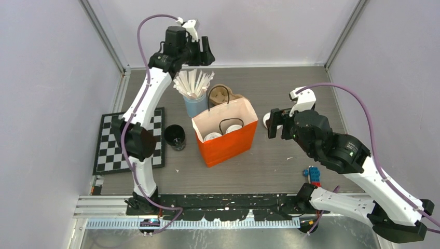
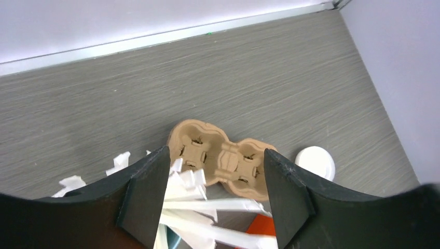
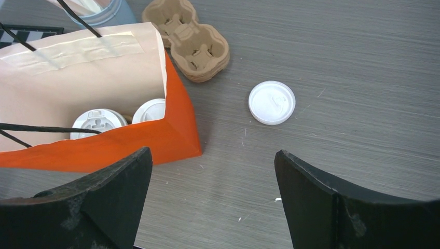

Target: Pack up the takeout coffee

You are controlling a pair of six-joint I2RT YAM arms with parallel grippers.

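Note:
Two takeout coffee cups with white lids (image 1: pixel 212 136) (image 1: pixel 233 128) stand inside the upright orange bag (image 1: pixel 225 140). The right wrist view shows both lids (image 3: pixel 97 122) (image 3: pixel 150 110) behind the bag's orange wall (image 3: pixel 129 142). My left gripper (image 1: pixel 205 52) hangs high over the back of the table, above the light-blue cup of white sticks (image 1: pixel 194 101). It is open with nothing between its fingers (image 2: pixel 216 153). My right gripper (image 1: pixel 277 126) is just right of the bag, open and empty (image 3: pixel 212 153).
An open black cup (image 1: pixel 175 136) without a lid stands left of the bag, at the checkerboard's (image 1: pixel 106 150) edge. A loose white lid (image 3: pixel 272 102) lies on the table right of the bag. A brown cardboard carrier (image 2: pixel 220 158) sits behind the bag. Blue and red bits (image 1: pixel 313 175) lie front right.

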